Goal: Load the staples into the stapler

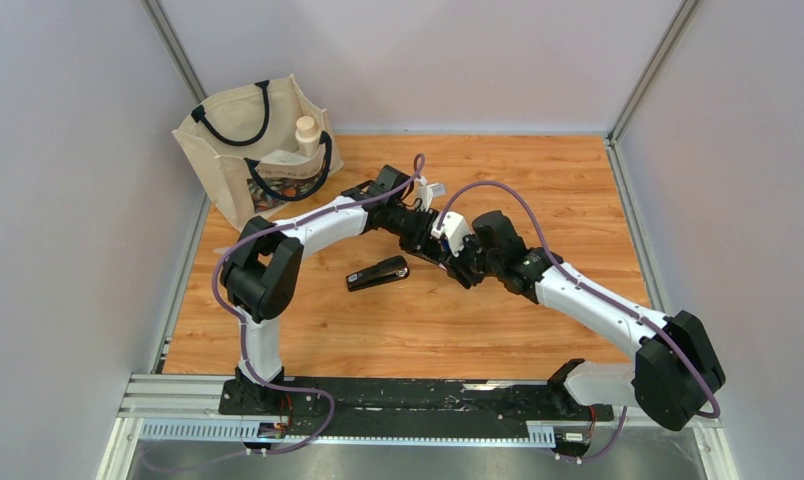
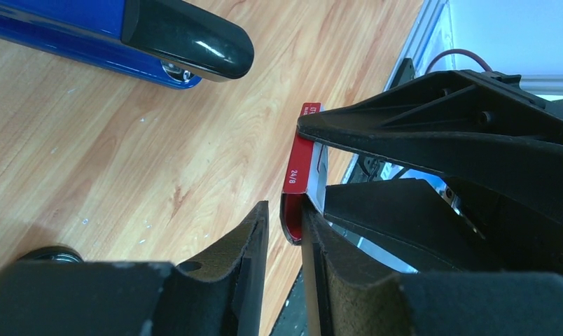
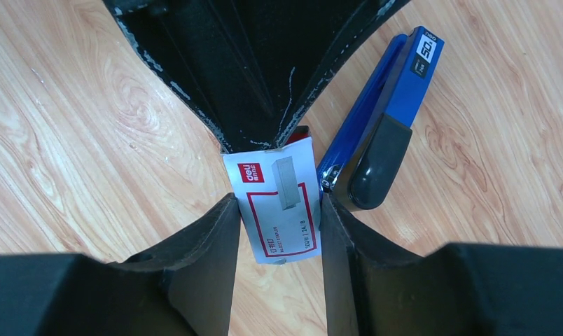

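Observation:
The staples box [image 3: 282, 206], white with red print, is held above the wooden table between my right gripper's [image 3: 279, 203] two fingers, which press on its long sides. Its red end flap [image 2: 290, 222] hangs open and lies in the narrow gap of my left gripper [image 2: 284, 210]. One pad touches the box and the other stands just clear of the flap. The blue stapler [image 3: 387, 119] with its black top strip lies closed on the table just beside the box. It also shows in the left wrist view [image 2: 61, 28].
The blue stapler [image 1: 378, 272] lies on the table left of the two joined grippers. A cream tote bag [image 1: 258, 160] with a bottle in it stands at the back left corner. Grey walls close the table's sides.

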Robot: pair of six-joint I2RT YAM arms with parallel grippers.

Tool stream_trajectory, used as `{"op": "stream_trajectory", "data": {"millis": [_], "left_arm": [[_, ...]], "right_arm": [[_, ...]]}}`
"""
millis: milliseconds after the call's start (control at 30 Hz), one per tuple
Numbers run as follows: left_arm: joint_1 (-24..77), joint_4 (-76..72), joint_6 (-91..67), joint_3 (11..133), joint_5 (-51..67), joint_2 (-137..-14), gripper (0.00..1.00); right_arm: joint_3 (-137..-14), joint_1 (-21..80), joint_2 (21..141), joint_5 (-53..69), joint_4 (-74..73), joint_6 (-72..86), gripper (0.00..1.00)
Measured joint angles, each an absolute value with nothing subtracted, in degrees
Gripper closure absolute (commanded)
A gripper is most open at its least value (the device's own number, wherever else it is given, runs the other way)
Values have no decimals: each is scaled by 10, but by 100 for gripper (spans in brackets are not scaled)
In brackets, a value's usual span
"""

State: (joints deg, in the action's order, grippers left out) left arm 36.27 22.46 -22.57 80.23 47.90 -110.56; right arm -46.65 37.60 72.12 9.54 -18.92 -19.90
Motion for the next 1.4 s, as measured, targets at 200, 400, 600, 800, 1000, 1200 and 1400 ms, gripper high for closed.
{"op": "stream_trajectory", "data": {"millis": [200, 400, 600, 800, 1000, 1200, 1400], "left_arm": [[363, 219, -229, 802, 484, -1106, 76], [363, 213, -229, 802, 488, -1105, 93], [363, 210, -229, 802, 494, -1105, 100], [358, 213, -225, 801, 497, -1101, 100], [349, 215, -222, 793, 503, -1085, 100], [347, 215, -217, 785, 504, -1076, 100], [347, 214, -216, 776, 504, -1072, 99]], "right_arm": [[-467, 377, 721, 90, -186, -199, 56], [-467, 377, 721, 84, -186, -204, 55], [-461, 373, 713, 84, -186, -213, 58], [-460, 373, 709, 86, -184, -231, 59], [-456, 373, 696, 97, -178, -247, 61], [-453, 373, 695, 106, -172, -260, 61], [-449, 373, 695, 114, -170, -266, 61]]}}
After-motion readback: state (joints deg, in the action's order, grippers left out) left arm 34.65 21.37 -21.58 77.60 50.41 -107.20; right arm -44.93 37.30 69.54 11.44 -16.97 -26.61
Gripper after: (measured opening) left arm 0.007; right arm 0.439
